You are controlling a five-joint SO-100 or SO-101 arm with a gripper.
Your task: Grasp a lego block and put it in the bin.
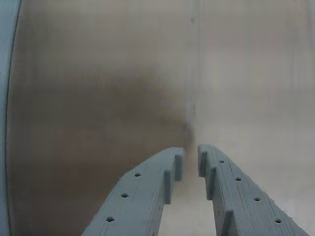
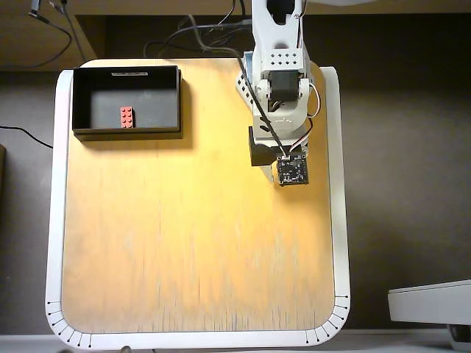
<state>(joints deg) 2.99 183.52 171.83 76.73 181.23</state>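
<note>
Jaws nearly closed: my two grey fingers (image 1: 142, 196) rise from the bottom edge of the wrist view and their tips stand a narrow slit apart, with nothing between them. My gripper (image 1: 191, 158) is tilted nearly level over bare, blurred wood grain, and a dark shadow spreads across the board toward 9 o'clock of the tips.

From overhead, my arm (image 2: 278, 81) reaches in from 12 o'clock and folds over the upper right part of the table (image 2: 191, 243). My wrist board (image 2: 292, 170) sits near the white rim at 3 o'clock. The gripper itself is hidden under the arm in that view. Open board stretches wide toward 6 and 8 o'clock, all the way to the rounded corners with their tick marks.

The brick (image 2: 126, 116) lies flat on the floor of the bin (image 2: 79, 103), studs up, close to the bin's lower wall and a little left of its middle. The bin sits in the table's upper left corner, at about 9 to 10 o'clock from my wrist and well apart from it, with its white label on the top rim.

The tabletop is pale orange wood with a white border. Cables (image 2: 199, 37) trail behind the table at 12 o'clock, and a pale grey object (image 2: 430, 301) shows at the lower right.
</note>
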